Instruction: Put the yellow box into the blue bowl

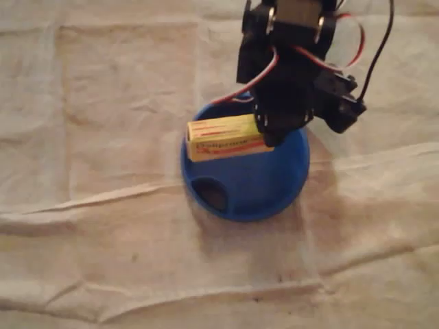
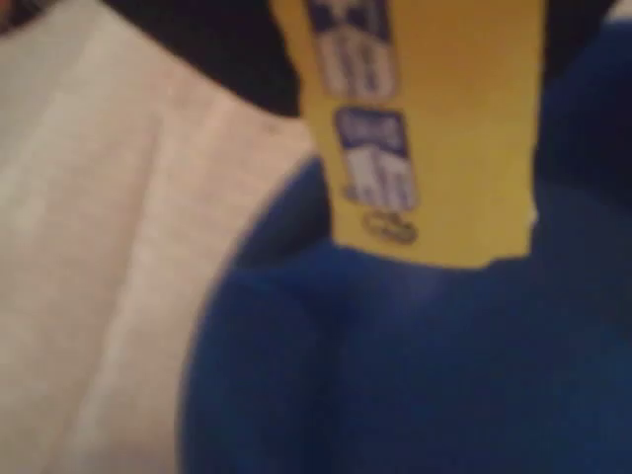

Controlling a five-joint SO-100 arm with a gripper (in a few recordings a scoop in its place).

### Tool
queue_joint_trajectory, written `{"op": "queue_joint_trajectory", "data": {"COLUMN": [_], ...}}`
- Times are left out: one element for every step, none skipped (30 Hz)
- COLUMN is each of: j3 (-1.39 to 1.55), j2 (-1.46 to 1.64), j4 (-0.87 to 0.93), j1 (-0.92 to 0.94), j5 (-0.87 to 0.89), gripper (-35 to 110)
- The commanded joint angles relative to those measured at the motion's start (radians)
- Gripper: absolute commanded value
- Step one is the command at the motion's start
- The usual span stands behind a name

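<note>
A yellow box (image 1: 223,138) with red print lies lengthwise over the upper part of the blue bowl (image 1: 260,188) in the overhead view. My black gripper (image 1: 269,133) comes down from the top and is shut on the box's right end. In the wrist view the yellow box (image 2: 434,128) hangs from the top edge, blurred, with blue print on its face, directly above the blue bowl (image 2: 395,375). Whether the box touches the bowl's rim or floats just above it I cannot tell.
A wrinkled cream cloth (image 1: 103,103) covers the table on all sides of the bowl. A dark patch (image 1: 211,194) sits inside the bowl at its lower left. Red and black cables (image 1: 357,48) loop off the arm at the upper right.
</note>
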Motion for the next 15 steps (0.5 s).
{"op": "queue_joint_trajectory", "data": {"j3": [-0.072,-0.072,-0.074,-0.074,-0.074,-0.074,-0.074,-0.072,-0.072,-0.074,-0.074,-0.074,-0.074,-0.074,-0.074], "j2": [0.046,0.046,0.046,0.046,0.048,0.048,0.048,0.048,0.048,0.048,0.048,0.049,0.049,0.049,0.051], "j4": [-0.009,-0.009,-0.009,-0.009,-0.009,-0.009,-0.008,-0.008,-0.008,-0.008,-0.008,-0.008,-0.008,-0.008,-0.008], "j1": [0.011,0.011,0.011,0.011,0.011,0.011,0.011,0.011,0.011,0.011,0.011,0.011,0.011,0.011,0.011], "j5": [-0.005,-0.005,-0.005,-0.005,-0.005,-0.005,-0.005,-0.005,-0.005,-0.005,-0.005,-0.005,-0.009,-0.018,-0.029], "gripper": [5,7,10,12,14,16,18,18,19,18,18,18,18,17,17]}}
